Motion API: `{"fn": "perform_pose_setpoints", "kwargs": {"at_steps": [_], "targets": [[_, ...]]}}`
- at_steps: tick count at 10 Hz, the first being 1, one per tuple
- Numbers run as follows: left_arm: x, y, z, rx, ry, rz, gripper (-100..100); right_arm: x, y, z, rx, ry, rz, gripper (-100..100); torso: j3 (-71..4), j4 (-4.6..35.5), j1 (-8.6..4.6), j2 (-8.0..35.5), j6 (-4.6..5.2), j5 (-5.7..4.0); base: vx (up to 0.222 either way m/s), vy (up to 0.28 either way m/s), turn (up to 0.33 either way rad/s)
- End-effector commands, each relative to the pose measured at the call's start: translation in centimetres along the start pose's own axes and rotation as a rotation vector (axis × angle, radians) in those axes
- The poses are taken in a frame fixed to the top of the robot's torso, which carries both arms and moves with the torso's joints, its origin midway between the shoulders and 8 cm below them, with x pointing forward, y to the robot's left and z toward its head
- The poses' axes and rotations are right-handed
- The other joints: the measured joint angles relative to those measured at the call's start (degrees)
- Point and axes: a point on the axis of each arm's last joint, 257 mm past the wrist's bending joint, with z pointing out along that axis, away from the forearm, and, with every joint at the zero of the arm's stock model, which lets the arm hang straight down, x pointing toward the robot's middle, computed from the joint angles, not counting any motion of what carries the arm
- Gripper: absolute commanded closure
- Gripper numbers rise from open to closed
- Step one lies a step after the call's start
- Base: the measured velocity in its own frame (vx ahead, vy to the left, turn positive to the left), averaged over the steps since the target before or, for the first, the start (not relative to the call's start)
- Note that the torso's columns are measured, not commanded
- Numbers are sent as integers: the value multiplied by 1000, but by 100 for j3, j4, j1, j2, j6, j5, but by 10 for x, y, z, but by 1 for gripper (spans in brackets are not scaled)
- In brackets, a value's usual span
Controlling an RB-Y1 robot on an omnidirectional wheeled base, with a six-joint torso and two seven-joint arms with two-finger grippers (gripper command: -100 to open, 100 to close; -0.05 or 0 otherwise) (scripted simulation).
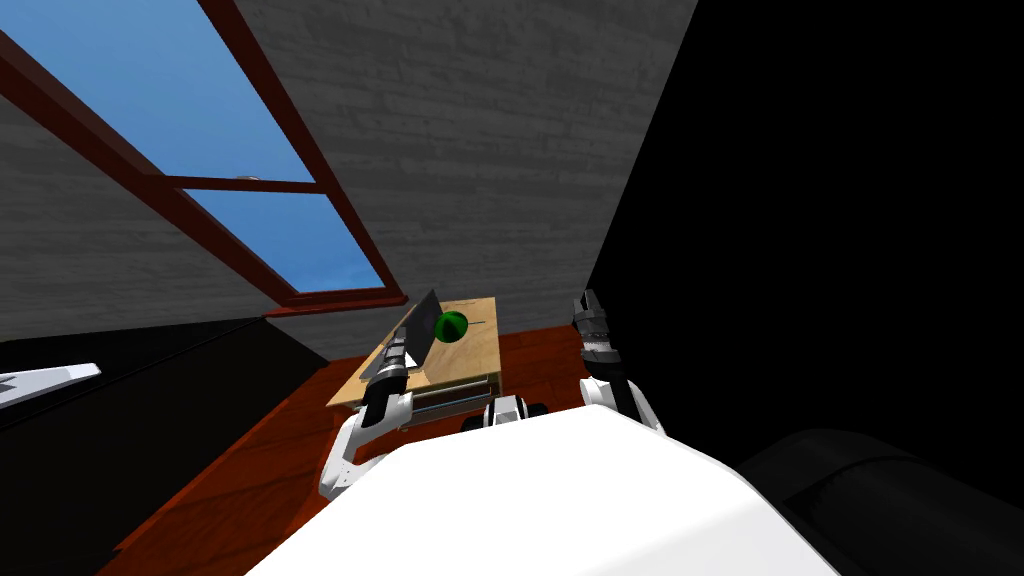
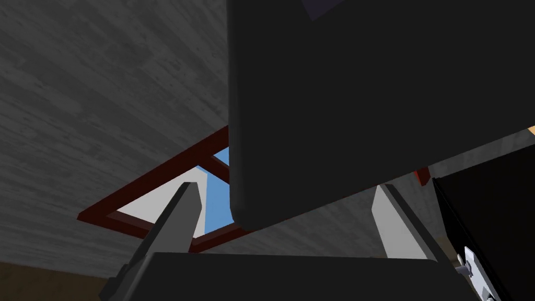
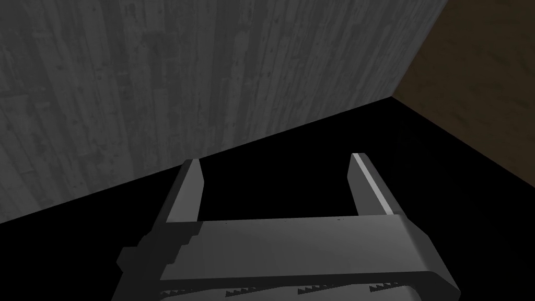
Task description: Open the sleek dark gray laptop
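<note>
One dark grey laptop (image 1: 424, 328) on the one small wooden desk (image 1: 478, 350), lid part raised; one green ball (image 1: 452, 326) just beside it; my left gripper (image 2: 286, 189) has its fingers spread, the lid's corner between them, contact hard to judge; right gripper (image 3: 276, 166) hangs apart, right of the desk.

Dark grey laptop (image 1: 424, 328), green ball (image 1: 451, 326), tan desk (image 1: 478, 356), red-brown floor (image 1: 250, 470).
</note>
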Motion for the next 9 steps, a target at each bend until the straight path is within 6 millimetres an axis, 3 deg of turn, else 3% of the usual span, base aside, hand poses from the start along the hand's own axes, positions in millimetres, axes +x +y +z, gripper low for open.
{"fn": "perform_pose_setpoints", "kwargs": {"at_steps": [1, 2, 3, 9], "targets": [[-5, -5, 2, -5, -7, 0, -100, 0, 0, 0, 0, 0, 0, 0, -1, 0, -8, -2, 1, -3, 77, 42, -73], [-3, -3, 1, -1, -4, -1, -100, 0, 0, 0, 0, 0, 0, 0, -15, -6, -2, -27, 2, -2, 49, 31, -23], [-3, -3, 1, -3, -5, -1, 100, 0, 0, 0, 0, 0, 0, 0, -12, -7, -15, -18, -1, -3, 6, 6, 4], [17, -7, 23, -69, 42, -223, 100, 0, 0, 0, 0, 0, 0, 0, -10, -17, 17, -18, -13, 17, -31, 85, 30]]}}
